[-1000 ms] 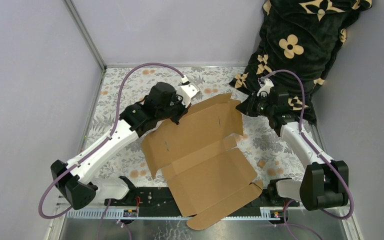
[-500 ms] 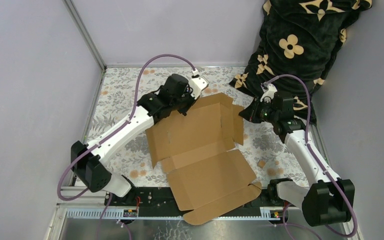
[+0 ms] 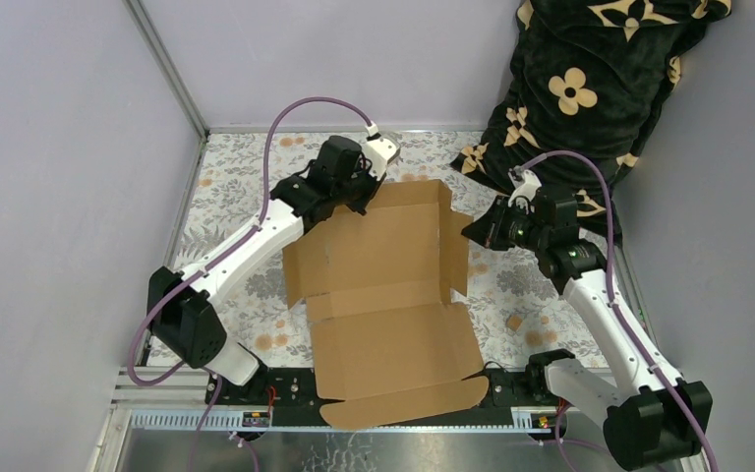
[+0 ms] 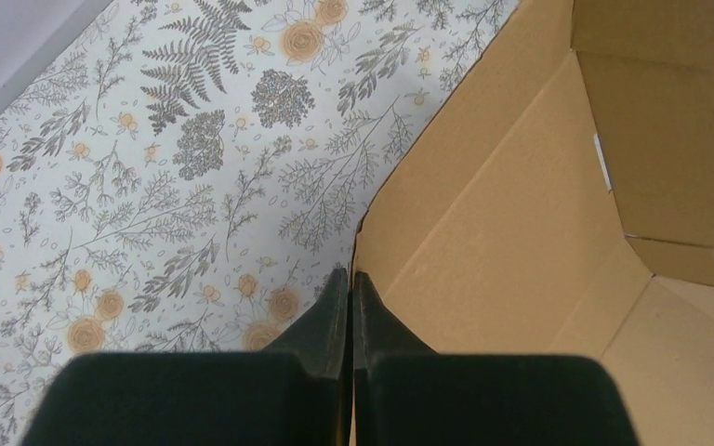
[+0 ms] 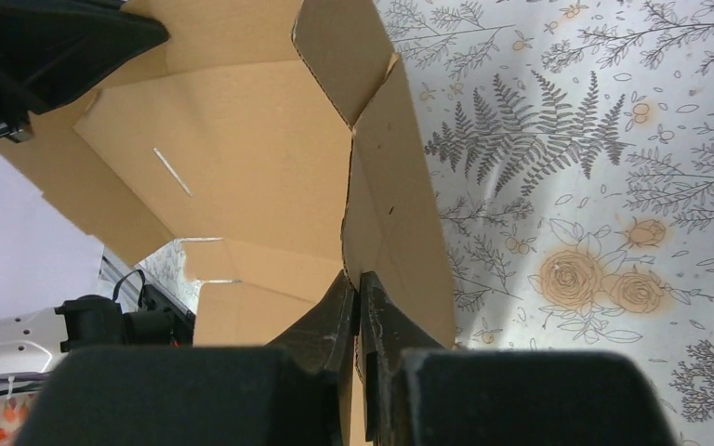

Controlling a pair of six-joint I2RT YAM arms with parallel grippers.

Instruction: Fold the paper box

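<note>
The paper box (image 3: 383,295) is a brown die-cut cardboard sheet lying on the floral table, its near panel reaching over the front rail. Its far and right flaps stand raised. My left gripper (image 3: 366,193) is shut on the far flap's edge; in the left wrist view (image 4: 351,276) the card (image 4: 521,214) runs between the closed fingers. My right gripper (image 3: 474,232) is shut on the raised right flap (image 5: 400,214); in the right wrist view (image 5: 360,279) the flap's edge is pinched between the fingers.
A black blanket with tan flowers (image 3: 590,88) is heaped at the back right, close behind the right arm. Grey walls and a metal post (image 3: 172,74) close the left and back. A black rail (image 3: 285,393) runs along the front edge.
The sheet has turned and slid, now lying squarer to the table with its near panel shifted left. Both arms moved with it, the left gripper back, the right flap pulled more upright.
</note>
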